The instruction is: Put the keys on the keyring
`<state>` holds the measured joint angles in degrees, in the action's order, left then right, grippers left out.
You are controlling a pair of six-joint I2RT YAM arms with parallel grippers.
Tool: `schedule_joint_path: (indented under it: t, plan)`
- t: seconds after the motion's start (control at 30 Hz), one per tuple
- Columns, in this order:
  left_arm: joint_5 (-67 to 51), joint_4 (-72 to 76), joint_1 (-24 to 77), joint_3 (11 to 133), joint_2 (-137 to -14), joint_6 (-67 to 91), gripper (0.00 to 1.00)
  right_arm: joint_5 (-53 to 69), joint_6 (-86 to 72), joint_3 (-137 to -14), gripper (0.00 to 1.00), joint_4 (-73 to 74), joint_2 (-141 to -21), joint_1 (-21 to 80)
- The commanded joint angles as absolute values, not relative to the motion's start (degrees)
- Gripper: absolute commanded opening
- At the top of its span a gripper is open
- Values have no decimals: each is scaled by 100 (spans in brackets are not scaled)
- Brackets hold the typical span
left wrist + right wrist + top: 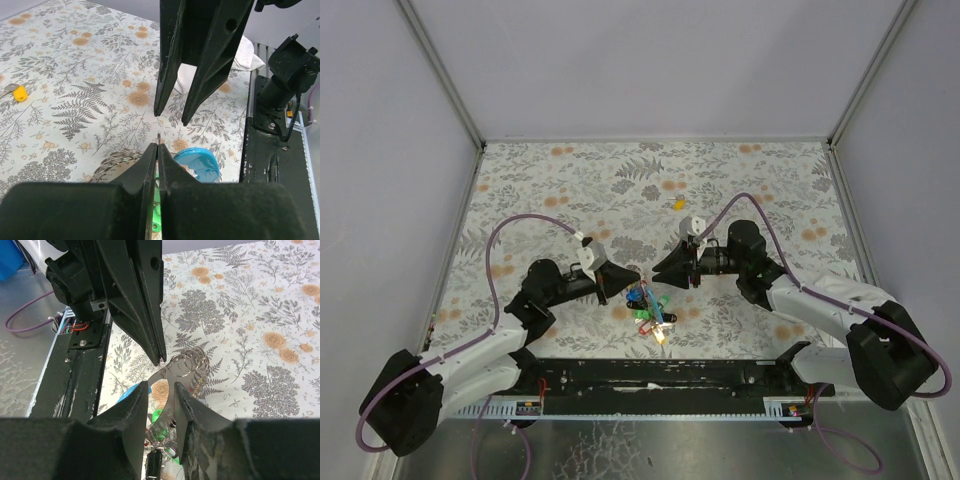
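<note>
The left end effector point(158, 146) has its fingers pressed flat together. A thin sliver of metal pokes out at the very tips, and I cannot tell whether it is pinched there. In the right wrist view those tips sit against the edge of the keyring point(187, 362), a small coil of wire loops held up off the desk point(570, 180).

The right end effector point(160, 385) has its fingers a little apart. A bare metal blade shows in the gap, but I cannot tell whether it touches either finger.

The two end effectors point at each other, tips near, just above the keys point(650, 312). The keys hang bunched from the keyring, with green, red and blue heads, in the air just beyond the black rail point(650, 372). One yellow-headed key point(677, 203) lies alone farther back, well apart from the bunch. The floral desk runs on past it to the pale walls point(380, 150).

Both arms reach inward from their bases, elbows out to the sides and forearms angled toward the middle.
</note>
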<state>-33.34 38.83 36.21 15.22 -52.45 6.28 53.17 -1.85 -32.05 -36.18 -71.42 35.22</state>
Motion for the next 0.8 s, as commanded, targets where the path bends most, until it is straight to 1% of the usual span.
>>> schedule_joint_path:
  t: [0.0,0.17,0.37,0.57,0.77]
  plan:
    - [-3092,3498,3745,1801,-5115,95,0,5290,235,-3421,35,-3472,-6935,3507]
    - [-3076,3365,3814,1852,-5129,-1,0,5154,302,-3625,36,-3190,-7090,3507]
    - [-3090,3169,3835,1968,-5181,-38,0,5367,322,-3754,37,-3147,-7261,3510]
    - [-3077,2539,3899,2349,-5230,-140,0,5616,575,-4152,37,-2605,-7503,3548]
    - [-2767,1744,4087,2804,-5353,-376,0,5698,1012,-4514,36,-1857,-7588,3645]
